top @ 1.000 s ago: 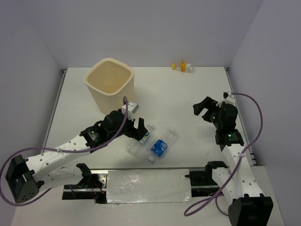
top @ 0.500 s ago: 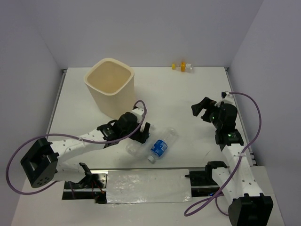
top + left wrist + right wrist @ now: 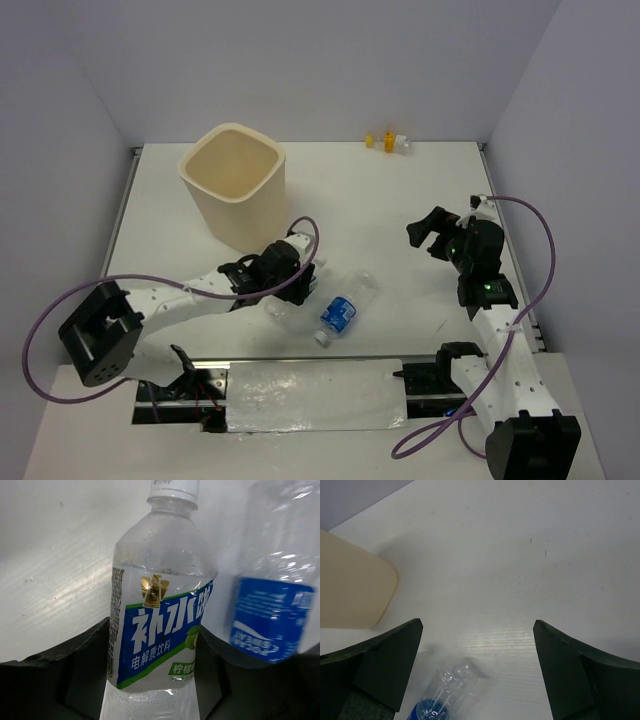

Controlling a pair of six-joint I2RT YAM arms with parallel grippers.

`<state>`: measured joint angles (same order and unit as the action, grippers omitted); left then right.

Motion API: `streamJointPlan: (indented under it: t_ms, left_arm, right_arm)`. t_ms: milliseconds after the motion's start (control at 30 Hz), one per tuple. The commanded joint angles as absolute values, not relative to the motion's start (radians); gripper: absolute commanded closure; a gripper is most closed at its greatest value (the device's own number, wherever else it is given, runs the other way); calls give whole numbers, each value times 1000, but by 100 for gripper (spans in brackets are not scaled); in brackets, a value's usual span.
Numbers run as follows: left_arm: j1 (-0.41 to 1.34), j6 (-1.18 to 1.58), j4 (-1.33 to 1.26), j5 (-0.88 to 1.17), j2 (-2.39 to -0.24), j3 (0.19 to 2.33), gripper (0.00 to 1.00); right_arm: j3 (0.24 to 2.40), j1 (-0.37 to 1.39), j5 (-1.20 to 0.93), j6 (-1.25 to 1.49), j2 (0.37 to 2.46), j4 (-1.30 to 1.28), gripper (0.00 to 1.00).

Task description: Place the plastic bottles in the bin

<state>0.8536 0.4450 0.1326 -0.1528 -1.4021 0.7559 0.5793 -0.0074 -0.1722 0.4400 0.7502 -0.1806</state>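
White table (image 3: pixel 400 200): flat and matte, enclosed by pale walls. Bin (image 3: pixel 232 185): tall, cream-beige plastic with a rounded-square rim, tapered downward, stood upright at the far left of the table. Blue-label bottle (image 3: pixel 343 308): clear plastic with a white cap turned toward the near edge, laid on its side at a diagonal near the table's centre front. It is left outside the jaws of the left gripper (image 3: pixel 300 287), just beside them. Green-white-label bottle (image 3: pixel 157 630): clear, white-capped, with a blue, white and green label printed in Chinese characters. It is laid on the table just beside the blue-label bottle and in front of the bin, and is flanked on both sides by the left gripper's jaws, which are seen closed against its body. Right gripper (image 3: pixel 432 232): held above the right of the table with its jaws spread wide and nothing between them, well apart from all bottles. Tiny bottle (image 3: pixel 390 142): clear with a yellow end, laid at the far edge by the back wall, well apart from both grippers.
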Motion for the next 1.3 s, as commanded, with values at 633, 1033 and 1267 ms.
streamJointPlan:
  t_ms: [633, 1033, 1267]
  left_arm:
    - [470, 275, 82, -460, -1138, 1307, 29]
    - [276, 410, -8, -359, -1353, 1334, 1]
    - [273, 379, 58, -273, -1290, 1376, 1]
  right_arm:
    - [517, -5, -278, 429, 701, -170, 0]
    - [434, 265, -200, 479, 791, -153, 0]
    - [437, 348, -138, 572, 862, -166, 0]
